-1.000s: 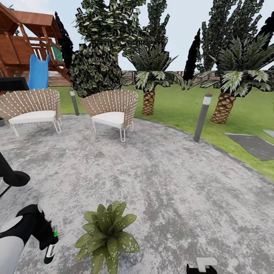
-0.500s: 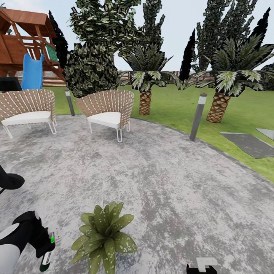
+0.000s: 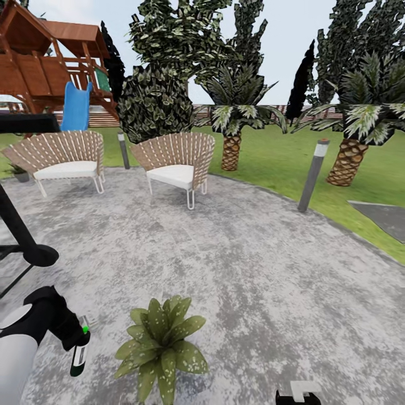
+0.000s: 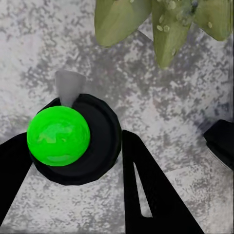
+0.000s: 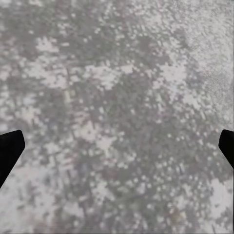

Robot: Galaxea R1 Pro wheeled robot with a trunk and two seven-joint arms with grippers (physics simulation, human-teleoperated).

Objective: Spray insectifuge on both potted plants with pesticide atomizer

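The pesticide atomizer, a small dark bottle with a bright green spot, hangs just above the paving with my left gripper shut on it. In the left wrist view its green ball and black body sit between my two black fingers. A potted plant with broad spotted green leaves stands on the paving right beside the atomizer; its leaves reach into the left wrist view. A second small potted plant stands far off by the left chair. My right gripper is open over bare paving.
Two woven chairs stand at the back of the round paved patio. A grey bollard light marks the lawn edge. Palms, a dark bush and a wooden play set lie beyond. A black stand foot is at left.
The camera has swung, so the whole scene sits further right than half a second ago. The atomizer stays in my left gripper beside the plant, slightly higher than before.
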